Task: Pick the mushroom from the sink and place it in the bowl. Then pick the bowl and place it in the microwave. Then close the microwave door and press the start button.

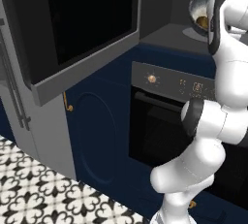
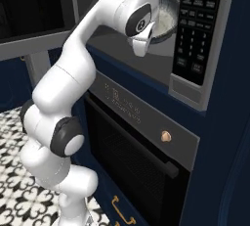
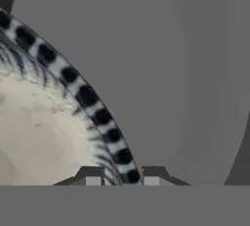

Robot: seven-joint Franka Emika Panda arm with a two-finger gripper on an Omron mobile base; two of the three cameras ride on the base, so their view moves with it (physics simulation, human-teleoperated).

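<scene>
The bowl [image 3: 44, 122] rests inside the microwave [image 2: 195, 39] cavity, the mushroom [image 1: 202, 22] lying in it. My gripper [image 3: 122, 177] straddles the bowl's rim, one fingertip on each side, jaws slightly parted. The microwave door [image 1: 72, 29] stands open at left.

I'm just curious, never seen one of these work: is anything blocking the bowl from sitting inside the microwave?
Nothing visible does. The bowl already sits inside the microwave, with the mushroom in it. The gripper straddles the bowl's rim, and the microwave door hangs open to the left.
</scene>
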